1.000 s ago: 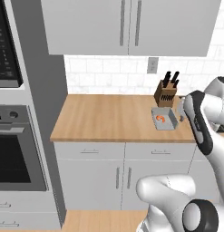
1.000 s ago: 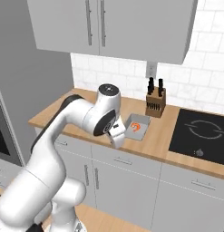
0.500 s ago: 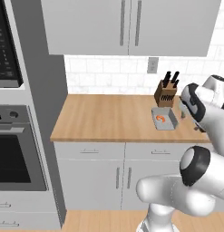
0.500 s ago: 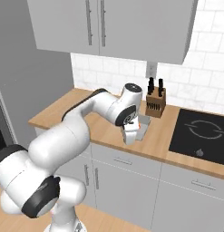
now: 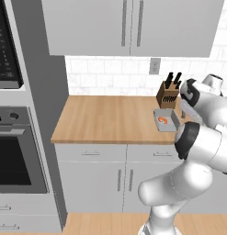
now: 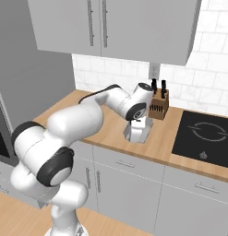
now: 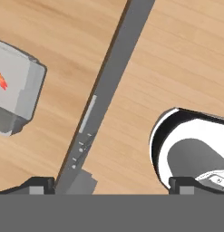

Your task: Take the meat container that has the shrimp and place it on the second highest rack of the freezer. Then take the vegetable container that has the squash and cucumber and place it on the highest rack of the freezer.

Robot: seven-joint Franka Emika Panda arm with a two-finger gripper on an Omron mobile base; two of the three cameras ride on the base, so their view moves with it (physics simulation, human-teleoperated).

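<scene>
The meat container is a small grey tray on the wooden counter, in front of the knife block, with the orange curled shrimp in it. In the hand view the container lies at the left edge, off to one side of the fingers. My gripper points down near the counter's front edge, right beside the tray, and hides most of it in the right base view. The gripper is open with nothing between its fingertips. The freezer and the vegetable container are out of view.
A knife block stands just behind the tray against the tiled wall. A black cooktop lies to the right, and an oven is built in at the left. White wall cabinets hang above the counter.
The arm has swung its elbow forward and low, and the hand has moved from the tray's left side to stand beside it at the counter's front edge. The jaws stayed open.
</scene>
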